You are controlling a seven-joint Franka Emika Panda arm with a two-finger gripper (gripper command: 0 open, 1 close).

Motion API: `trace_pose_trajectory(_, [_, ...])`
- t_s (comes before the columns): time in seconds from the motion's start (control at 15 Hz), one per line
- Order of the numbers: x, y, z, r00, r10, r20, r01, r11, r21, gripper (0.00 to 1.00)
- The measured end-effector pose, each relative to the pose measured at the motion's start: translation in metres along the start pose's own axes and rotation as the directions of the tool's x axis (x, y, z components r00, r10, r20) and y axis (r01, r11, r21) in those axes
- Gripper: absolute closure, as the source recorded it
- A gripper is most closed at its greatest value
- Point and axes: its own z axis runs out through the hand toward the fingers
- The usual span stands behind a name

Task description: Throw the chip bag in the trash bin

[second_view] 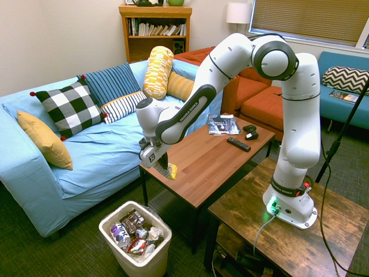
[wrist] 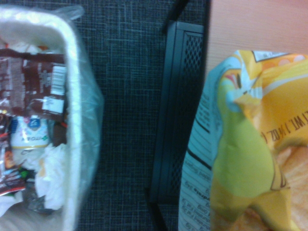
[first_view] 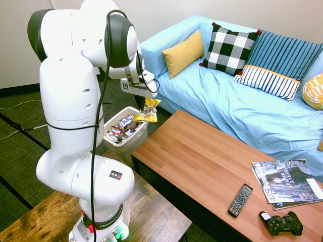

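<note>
A small crinkled yellow chip bag [first_view: 147, 111] hangs from my gripper [first_view: 150, 99], which is shut on its top. The bag is lifted just above the near left corner of the wooden coffee table [first_view: 212, 166]. From the other side the chip bag [second_view: 171, 170] dangles under the gripper [second_view: 163, 161] at the table's end. In the wrist view the chip bag [wrist: 250, 144] fills the right half. The white trash bin [first_view: 141, 135] with its liner stands on the carpet beside the table, below and left of the bag. The trash bin [second_view: 112, 239] holds several wrappers, and its rim [wrist: 77, 96] shows close by.
A blue sofa [first_view: 237, 106] with several cushions runs behind the coffee table. A remote [first_view: 240, 200], a game controller [first_view: 281, 224] and magazines [first_view: 285, 184] lie at the table's far end. A dark wooden side table [second_view: 300, 242] stands near the arm's base.
</note>
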Motion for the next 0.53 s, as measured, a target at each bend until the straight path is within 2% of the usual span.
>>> trace_pose_trajectory(0.27, [-0.069, -0.064, 0.013, 0.995, -0.098, -0.028, 0.098, 0.995, -0.022, 1.0])
trace_pose_trajectory(0.47, [-0.098, -0.103, 0.035, 0.988, -0.153, -0.037, 0.151, 0.988, -0.04, 1.0])
trace_pose_trajectory(0.53, [-0.103, -0.113, 0.043, 0.986, -0.164, -0.042, 0.162, 0.986, -0.049, 0.0])
